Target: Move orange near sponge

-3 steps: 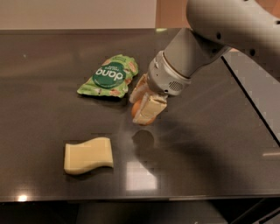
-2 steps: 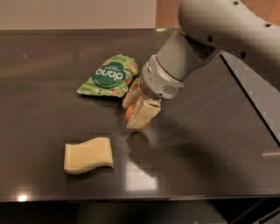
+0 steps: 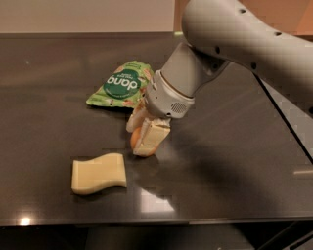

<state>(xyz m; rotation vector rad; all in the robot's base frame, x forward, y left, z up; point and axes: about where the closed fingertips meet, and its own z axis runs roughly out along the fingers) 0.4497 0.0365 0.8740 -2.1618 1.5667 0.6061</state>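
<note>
Camera view. The green snack bag lies flat at the back of the tabletop. Its dark green round patch carries the white word "dang", which reads upside down from this side; the smaller print beneath it is illegible. The grey arm enters from the upper right and slopes down to the claw, which sits low over the middle of the tabletop, just in front of the bag. The claw's pale fingers pinch the orange, which shows only as a sliver between them. Whether the fruit touches the surface cannot be told. The sponge, pale yellow with wavy edges, lies flat to the lower left of the orange, near it but apart, with a strip of bare surface between them. The tabletop is dark, glossy and faintly streaked, with a bright patch of reflected light near its front edge. Behind it stands a pale wall, and a warm brown panel shows at the upper right.
</note>
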